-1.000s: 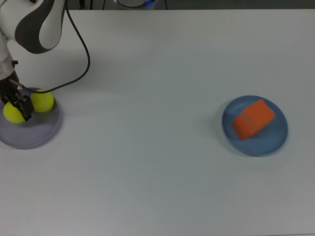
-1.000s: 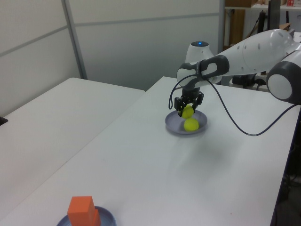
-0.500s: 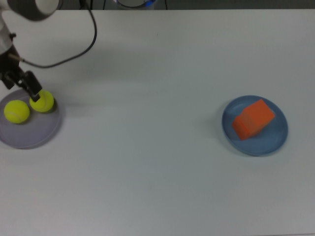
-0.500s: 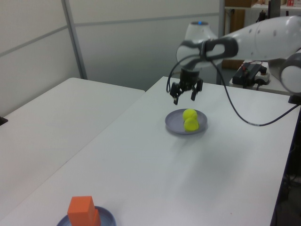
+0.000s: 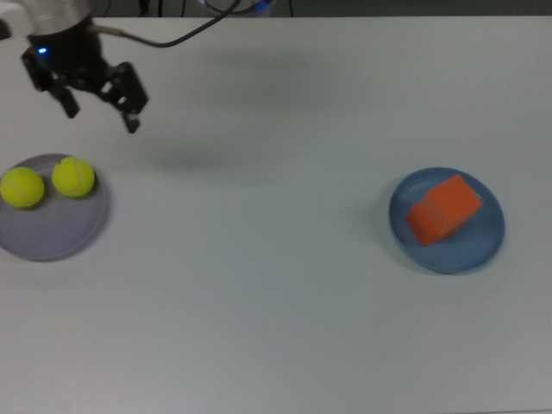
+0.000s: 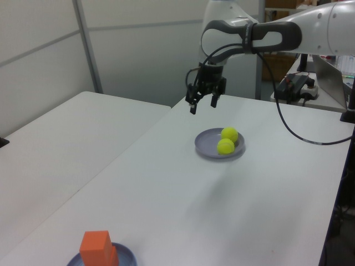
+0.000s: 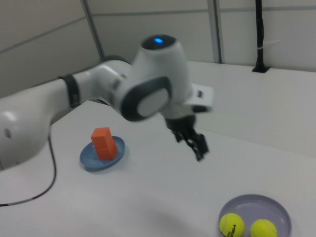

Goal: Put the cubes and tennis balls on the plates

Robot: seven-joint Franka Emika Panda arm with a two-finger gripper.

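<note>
While the tool (image 5: 97,102) hangs in the air above the desk (image 5: 276,302) with its two dark fingers spread apart and nothing between them, both tennis balls (image 5: 47,183) lie side by side on the lavender plate (image 5: 52,237) at the top view's left edge. They sit near that plate's far rim, close together. In the left view the tool (image 6: 202,104) hovers up and to the left view's left of the lavender plate (image 6: 208,148), well clear of the tennis balls (image 6: 227,141). In the right view the tool (image 7: 193,143) is blurred, above the lavender plate (image 7: 256,205) and the tennis balls (image 7: 247,226).

On the blue plate (image 5: 483,246), well apart toward the top view's right, stand the orange cubes (image 5: 443,210); they appear stacked one on the other in the left view (image 6: 99,249), and in the right view they rise as a short column (image 7: 103,143) from the blue plate (image 7: 91,160).

The desk is a plain white, matte surface, and a black cable (image 6: 299,133) droops from the arm over it. A second white desk (image 6: 61,138) adjoins it on the left view's left. Pale grey wall panels (image 6: 138,50) close off the room behind.
</note>
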